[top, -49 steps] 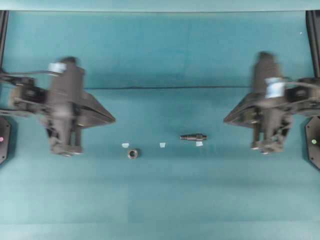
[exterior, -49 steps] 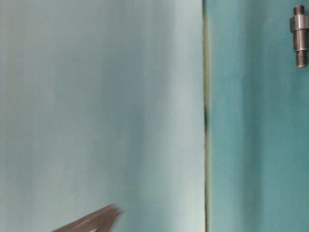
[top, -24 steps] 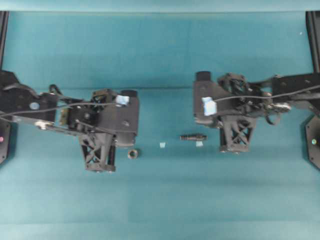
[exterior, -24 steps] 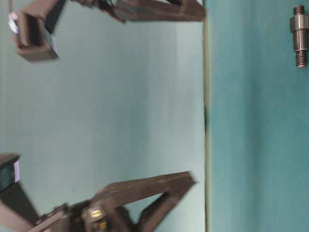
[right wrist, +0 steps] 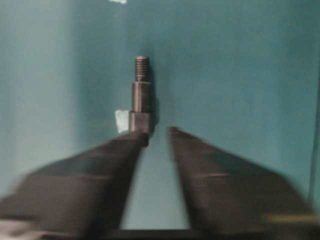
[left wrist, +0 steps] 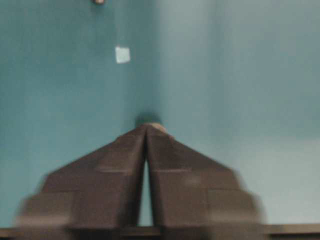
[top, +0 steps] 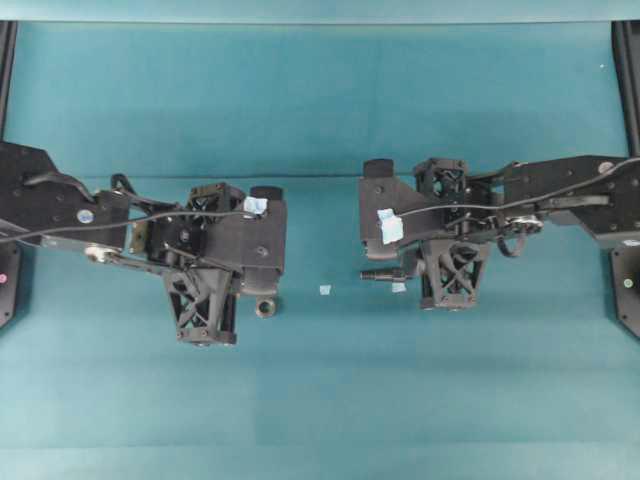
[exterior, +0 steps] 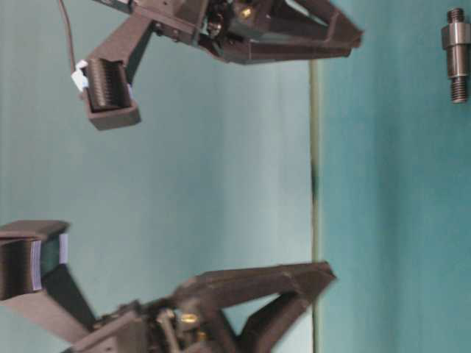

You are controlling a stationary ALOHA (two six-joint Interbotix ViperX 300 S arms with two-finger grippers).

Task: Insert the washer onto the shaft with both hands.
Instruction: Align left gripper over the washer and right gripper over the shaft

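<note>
The washer (top: 265,307), a small dull-grey ring, lies on the teal table left of centre. In the left wrist view only its rim (left wrist: 158,127) peeks out just beyond my left gripper (left wrist: 146,128), whose fingertips meet, shut and empty. The shaft (top: 378,275), a dark stepped rod, lies flat right of centre with its threaded end pointing left. In the right wrist view the shaft (right wrist: 141,95) lies straight ahead, its thick end at the left fingertip of my right gripper (right wrist: 157,132). The right gripper's jaws stand apart, open, with nothing between them. The shaft (exterior: 456,55) also shows in the table-level view.
Small pale tape scraps lie on the table: one scrap (top: 324,290) between the two parts, another scrap (right wrist: 121,121) right beside the shaft's thick end. Both black arms reach in from the table's sides. The teal wall rises at the back.
Both arms have swung in from the sides and come down toward the middle. The left fingertips now hover well above the washer, the right ones above the shaft. The right jaws have parted.
</note>
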